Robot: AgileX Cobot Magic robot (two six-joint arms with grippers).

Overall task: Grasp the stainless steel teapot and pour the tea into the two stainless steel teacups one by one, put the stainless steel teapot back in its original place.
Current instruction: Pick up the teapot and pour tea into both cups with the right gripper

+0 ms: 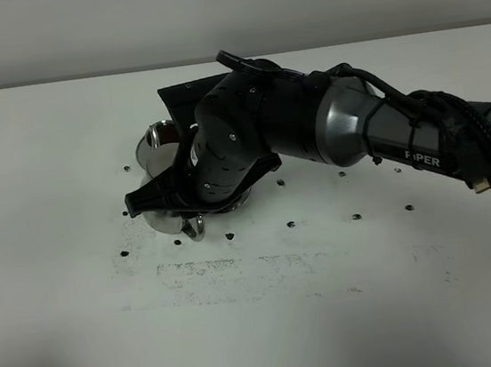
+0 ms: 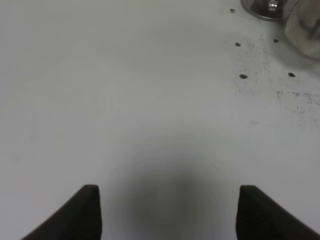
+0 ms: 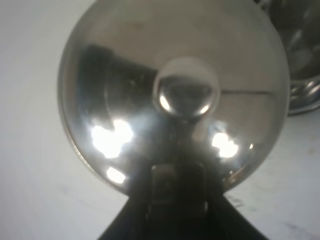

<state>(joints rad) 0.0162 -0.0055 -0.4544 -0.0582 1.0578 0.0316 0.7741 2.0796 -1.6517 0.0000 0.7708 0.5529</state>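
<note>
- Right tool (image 3: 177, 172): black, two fingers. The jaws are drawn in tight on either side of the loop handle (image 3: 177, 189) of the shiny bell-shaped stainless steel teapot (image 3: 120, 75). From my right wrist view I take it as closed on that handle, with nothing else held.
- Teapot: seen from straight above with its knobbed lid (image 3: 186, 95) seated, so it looks upright. In the high view my right arm (image 1: 310, 126) lies over it and hides nearly all of it. I cannot make out the spout.
- Resting place: the round steel disc is hidden. The teapot hangs clear of the white tabletop (image 1: 333, 316).
- Small shiny stainless steel teacup (image 1: 162, 142) on its flared saucer: just beside the teapot, on its far side.
- Second cup: I cannot pick it out with certainty.
- Tea: I cannot tell whether the visible cup holds any.
- Left tool (image 2: 170, 212): jaws wide apart and empty, over bare tabletop and well apart from the steelware.
- Step in hand, as I judge it: carrying the lifted teapot over to a cup, ahead of a pour.
- Next move calls for a firm hold and a level carry on to the cup. The spout then goes over the near teacup and tips slowly. The cup stands so close that little travel is needed, and I must take care not to knock its saucer.
</note>
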